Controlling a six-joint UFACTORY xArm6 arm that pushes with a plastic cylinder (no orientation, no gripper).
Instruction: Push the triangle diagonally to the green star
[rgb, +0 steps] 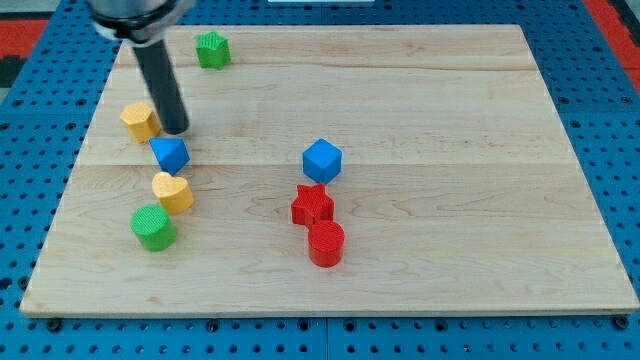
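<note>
While my tip rests on the wooden board in the upper left of the frame, it sits just above the blue triangle and just to the right of the yellow hexagon-like block; whether it touches either I cannot tell. I carry no jaws, only a plain dark rod, so nothing opens or closes on anything.

As for the triangle, it lies at the frame's left, between the yellow block above it and the yellow heart below. The green star stands near the top edge, up and slightly right of it, well apart.

I judge the step in hand to be positioning, not yet the push itself. My tip is on the star's side of the triangle, which is the wrong side for driving it there. The next move calls for going around the triangle to its lower left, threading between it and the yellow heart without knocking either yellow block, then pushing up and to the right.

One corner of the triangle seems to point toward the frame's left and a broader face toward the right, though its long axis is hard to make out at this size.

Farther off lie a green cylinder, a blue cube-like block, a red star and a red cylinder.
</note>
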